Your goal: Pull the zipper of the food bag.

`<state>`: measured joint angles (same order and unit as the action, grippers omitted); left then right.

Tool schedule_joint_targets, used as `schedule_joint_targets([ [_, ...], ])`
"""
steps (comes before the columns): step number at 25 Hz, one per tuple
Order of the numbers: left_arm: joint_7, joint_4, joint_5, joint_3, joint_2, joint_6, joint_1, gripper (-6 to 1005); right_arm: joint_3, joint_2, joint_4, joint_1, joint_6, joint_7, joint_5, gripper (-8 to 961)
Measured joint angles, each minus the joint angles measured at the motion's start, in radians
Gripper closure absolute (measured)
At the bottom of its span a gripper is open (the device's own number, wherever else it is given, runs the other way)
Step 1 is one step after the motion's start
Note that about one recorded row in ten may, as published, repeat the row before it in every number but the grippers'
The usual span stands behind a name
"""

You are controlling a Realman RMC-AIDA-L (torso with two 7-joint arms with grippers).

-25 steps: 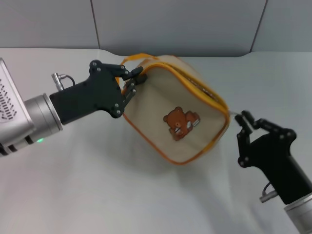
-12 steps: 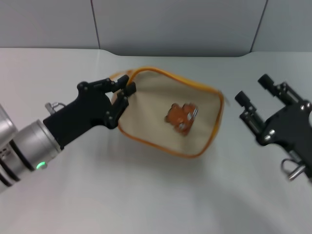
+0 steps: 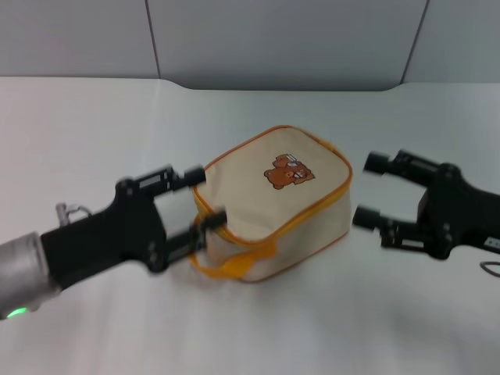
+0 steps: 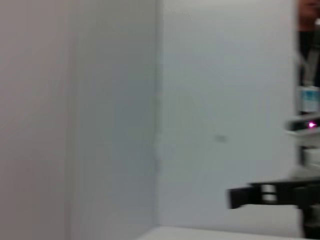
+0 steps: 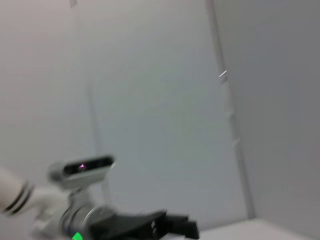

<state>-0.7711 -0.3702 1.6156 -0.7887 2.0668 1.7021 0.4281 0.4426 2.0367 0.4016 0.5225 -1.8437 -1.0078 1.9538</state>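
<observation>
The beige food bag (image 3: 275, 205) rests on the white table (image 3: 328, 328) with its brown bear print (image 3: 289, 170) facing up. The thin orange zipper line (image 3: 311, 209) runs round its top edge; I cannot see the silver pull tab. The wider orange strap loop (image 3: 233, 264) hangs at its near left end. My left gripper (image 3: 205, 198) is open, its two fingers standing either side of the bag's left corner. My right gripper (image 3: 370, 190) is open and empty, just right of the bag and apart from it. Neither wrist view shows the bag.
A grey panelled wall (image 3: 281, 39) stands behind the table. The left wrist view shows the wall and the other arm's dark gripper (image 4: 265, 195). The right wrist view shows the wall and the left arm (image 5: 125, 225).
The bag was held up and tilted by the left gripper; now it lies on the table, bear side up. The left gripper has opened and lowered. The right gripper has turned toward the bag.
</observation>
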Motion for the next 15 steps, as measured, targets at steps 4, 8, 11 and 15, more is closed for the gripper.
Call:
schedule_joint_targets([
  [4, -0.074, -0.120, 0.053, -0.060, -0.009, 0.071, -0.040, 416, 0.130, -0.007, 0.043, 0.030, -0.004, -0.076, 0.006, 115],
  [8, -0.132, -0.189, 0.093, -0.067, -0.012, 0.093, -0.065, 337, 0.165, -0.007, 0.052, 0.040, 0.000, -0.088, 0.006, 120],
  [11, -0.131, -0.195, 0.098, -0.060, -0.012, 0.092, -0.079, 280, 0.182, -0.007, 0.055, 0.046, 0.000, -0.098, 0.007, 122],
  [15, -0.127, -0.195, 0.094, -0.057, -0.012, 0.084, -0.092, 208, 0.191, -0.006, 0.057, 0.047, -0.001, -0.101, 0.007, 121],
])
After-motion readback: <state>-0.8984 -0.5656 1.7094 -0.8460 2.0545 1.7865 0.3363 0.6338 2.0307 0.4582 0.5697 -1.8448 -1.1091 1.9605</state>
